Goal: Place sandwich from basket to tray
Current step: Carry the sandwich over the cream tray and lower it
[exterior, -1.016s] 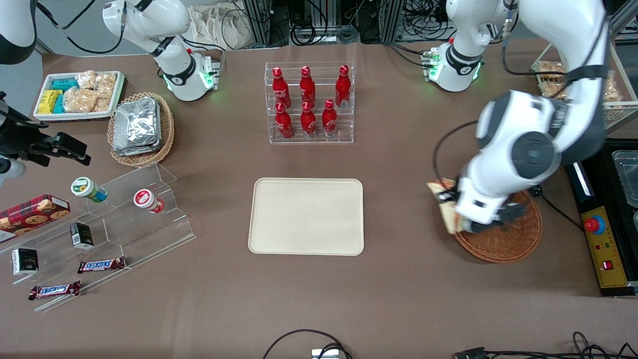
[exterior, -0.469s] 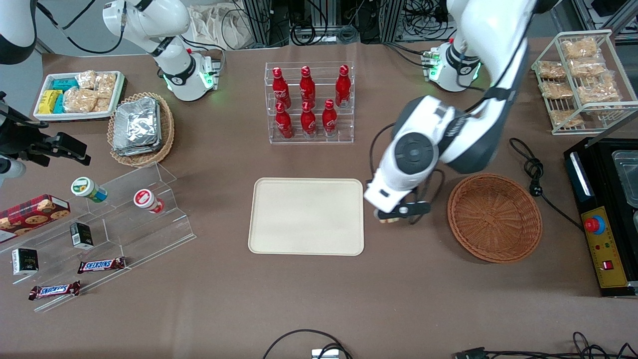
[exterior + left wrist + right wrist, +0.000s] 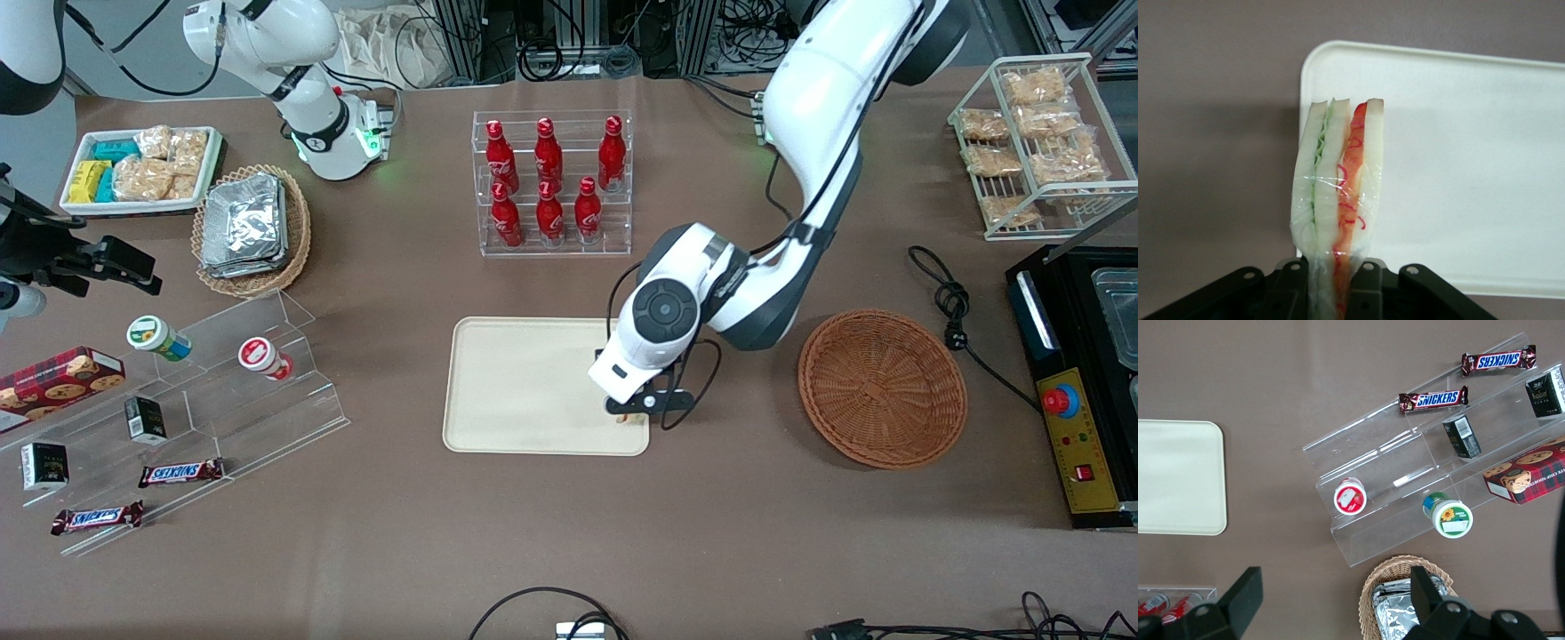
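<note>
The sandwich (image 3: 1338, 193), pale bread with green and red filling in clear wrap, stands on edge between the fingers of my left gripper (image 3: 1331, 288), which is shut on it. In the front view the gripper (image 3: 636, 406) hangs over the cream tray (image 3: 524, 382), at the tray's corner nearest the basket and the front camera. Only a sliver of the sandwich (image 3: 628, 416) shows under the wrist there. In the wrist view the sandwich hangs over the tray's (image 3: 1458, 167) rim. The reddish-brown wicker basket (image 3: 882, 388) lies empty toward the working arm's end.
A clear rack of red bottles (image 3: 553, 182) stands farther from the camera than the tray. A tan basket of foil packets (image 3: 252, 229) and acrylic steps with snacks (image 3: 204, 391) lie toward the parked arm's end. A black control box (image 3: 1071, 436) and a cable (image 3: 947, 302) flank the basket.
My gripper has carried the sandwich out of the basket and sideways across the table until it hangs over the tray's corner. The basket now lies empty.
</note>
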Available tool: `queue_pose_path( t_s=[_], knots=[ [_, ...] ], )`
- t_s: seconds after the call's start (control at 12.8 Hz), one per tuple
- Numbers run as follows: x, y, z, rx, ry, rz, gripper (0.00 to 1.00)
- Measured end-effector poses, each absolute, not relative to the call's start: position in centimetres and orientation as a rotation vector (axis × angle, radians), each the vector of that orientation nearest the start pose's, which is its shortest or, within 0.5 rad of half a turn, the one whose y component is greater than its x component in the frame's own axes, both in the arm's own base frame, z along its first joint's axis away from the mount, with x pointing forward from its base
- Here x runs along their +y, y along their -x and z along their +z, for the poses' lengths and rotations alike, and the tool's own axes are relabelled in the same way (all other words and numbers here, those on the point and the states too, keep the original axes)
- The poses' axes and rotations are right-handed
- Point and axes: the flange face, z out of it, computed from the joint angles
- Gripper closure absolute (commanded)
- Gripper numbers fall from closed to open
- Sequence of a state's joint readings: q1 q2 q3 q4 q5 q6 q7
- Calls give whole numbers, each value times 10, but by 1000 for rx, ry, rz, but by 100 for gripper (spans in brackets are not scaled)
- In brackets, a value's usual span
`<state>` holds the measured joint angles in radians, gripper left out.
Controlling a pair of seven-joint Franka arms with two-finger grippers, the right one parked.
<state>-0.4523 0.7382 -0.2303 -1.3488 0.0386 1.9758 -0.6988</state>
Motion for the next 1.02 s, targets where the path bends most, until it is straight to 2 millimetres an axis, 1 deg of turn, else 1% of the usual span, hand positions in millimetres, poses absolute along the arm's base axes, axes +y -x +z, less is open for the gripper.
queue_pose_path(
  t_s=[0.16, 0.23, 0.39, 0.55, 0.62, 0.78, 0.86, 1.02],
  knots=[
    [-427, -584, 258, -63, 3140, 266, 100],
    [-426, -584, 249, -55, 3129, 266, 100],
    [-428, -585, 239, -38, 3134, 254, 100],
    [-431, -586, 235, -23, 3154, 228, 100],
    [-433, -586, 234, -17, 3162, 223, 86],
    [-438, -584, 234, -5, 3170, 217, 52],
    [-439, -584, 234, -2, 3174, 211, 1],
    [-439, -584, 234, -1, 3177, 203, 0]
  ],
)
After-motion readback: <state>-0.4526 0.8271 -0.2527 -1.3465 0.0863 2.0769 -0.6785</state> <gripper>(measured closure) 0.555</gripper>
